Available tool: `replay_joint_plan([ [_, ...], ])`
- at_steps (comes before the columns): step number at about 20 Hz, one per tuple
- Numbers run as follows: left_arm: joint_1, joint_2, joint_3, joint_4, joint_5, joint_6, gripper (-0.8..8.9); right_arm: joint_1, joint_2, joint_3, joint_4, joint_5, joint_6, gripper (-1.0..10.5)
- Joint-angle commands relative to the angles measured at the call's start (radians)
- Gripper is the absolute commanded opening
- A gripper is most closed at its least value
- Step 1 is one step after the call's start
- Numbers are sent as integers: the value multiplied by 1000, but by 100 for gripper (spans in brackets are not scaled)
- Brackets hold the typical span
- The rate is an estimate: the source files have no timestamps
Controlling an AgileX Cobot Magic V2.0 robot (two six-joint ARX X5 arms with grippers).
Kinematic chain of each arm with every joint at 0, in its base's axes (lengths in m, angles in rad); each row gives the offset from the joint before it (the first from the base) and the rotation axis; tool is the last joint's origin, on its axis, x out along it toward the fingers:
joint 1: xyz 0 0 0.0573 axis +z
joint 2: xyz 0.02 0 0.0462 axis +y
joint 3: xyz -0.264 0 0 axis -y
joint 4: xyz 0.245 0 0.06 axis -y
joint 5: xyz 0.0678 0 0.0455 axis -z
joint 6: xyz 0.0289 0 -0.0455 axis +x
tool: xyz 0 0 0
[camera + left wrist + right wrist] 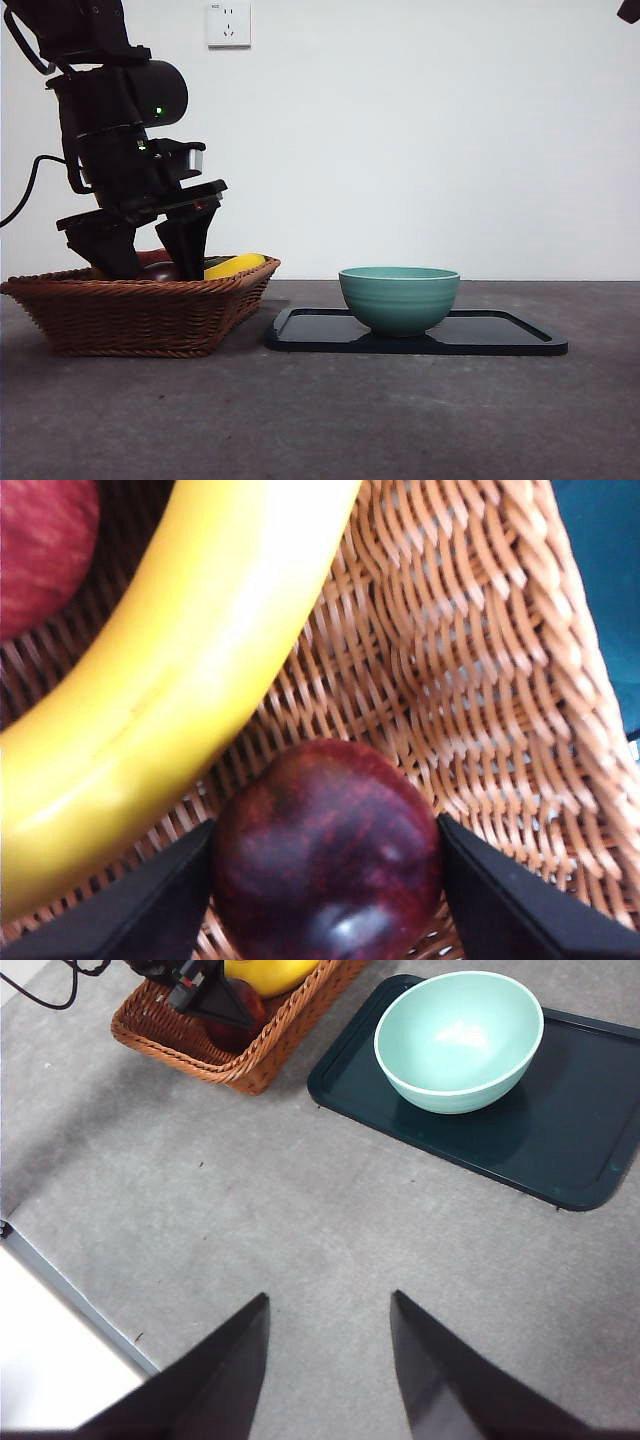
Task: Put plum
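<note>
The plum (325, 850), dark maroon and glossy, lies in the wicker basket (480, 680) next to a yellow banana (180, 680). My left gripper (325, 828) reaches down into the basket (140, 315) at the left of the front view, and its two jaws touch the plum on both sides. In the front view the plum (160, 270) shows only as a dark patch between the fingers of the left gripper (150, 272). My right gripper (328, 1298) is open and empty, high above the bare table, away from the basket (160, 1040).
A red apple (40, 550) lies in the basket beyond the banana (235, 265). A teal bowl (398, 298) stands on a dark tray (500, 335) right of the basket. A wall socket (228, 24) is on the back wall.
</note>
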Motion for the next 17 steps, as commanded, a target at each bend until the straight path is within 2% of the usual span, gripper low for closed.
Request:
replay_joint_plan([
  [1,-8,20,11,-7,2,13,350,4,5,8,10,2,-1,194],
  [4,-8,20,11,-20,2,13,447,4,5,8,10,2,-1,194],
  [11,-5,-56,30,-27,2,14,446,4,5,8,9,1,0,194],
  [15,-5,-193,53,-39,3,13,445,4,5,8,10,1,0,194],
  [17,-8,-289,59,-74,46,13,436,4,5,8,10,1,-1,194],
])
